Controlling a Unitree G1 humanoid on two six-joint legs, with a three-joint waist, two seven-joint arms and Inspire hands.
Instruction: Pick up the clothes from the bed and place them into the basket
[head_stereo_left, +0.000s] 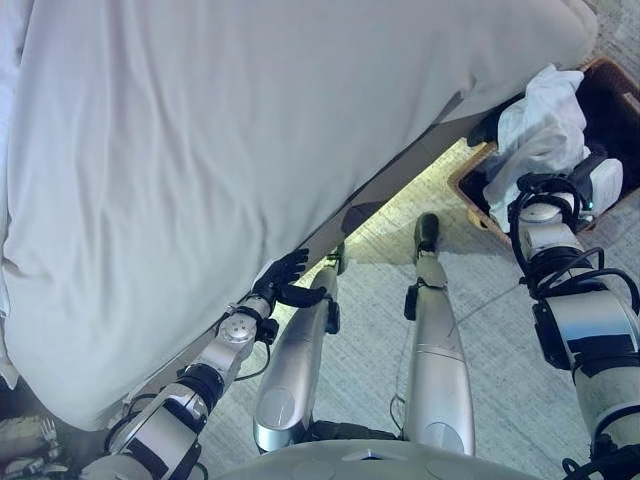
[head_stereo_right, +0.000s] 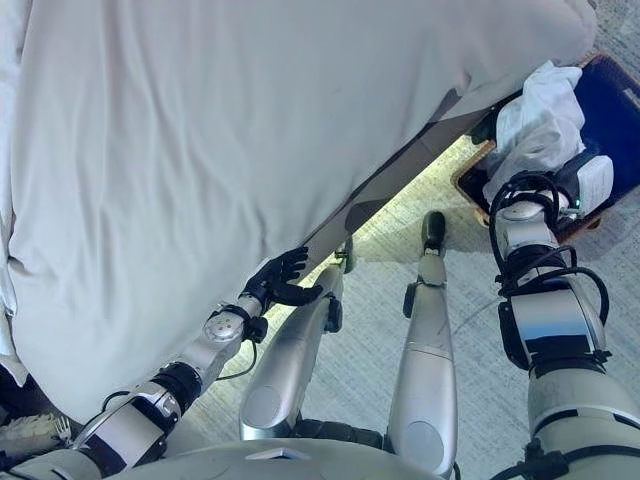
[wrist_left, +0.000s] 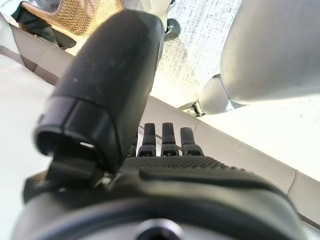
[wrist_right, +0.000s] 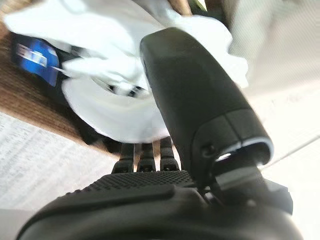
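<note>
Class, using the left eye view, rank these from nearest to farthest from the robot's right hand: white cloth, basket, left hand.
1. White cloth: at the right hand, over the basket.
2. Basket: beneath it, on the floor at right.
3. Left hand: far across, at the bed's edge.

From my seat I cannot see the right robot hand (head_stereo_left: 600, 185) in full; the white clothes (head_stereo_left: 545, 120) cover its fingers in both eye views, and in its wrist view the fingers (wrist_right: 142, 155) run under the blurred cloth, so their grip is unreadable; the basket (head_stereo_left: 610, 75) is cut by the picture's right edge and its inside is mostly hidden beneath the clothes; the bed (head_stereo_left: 250, 130) runs off the top and left edges; the left robot hand (head_stereo_right: 280, 280) shows fingertips tucked at the bed's edge.
</note>
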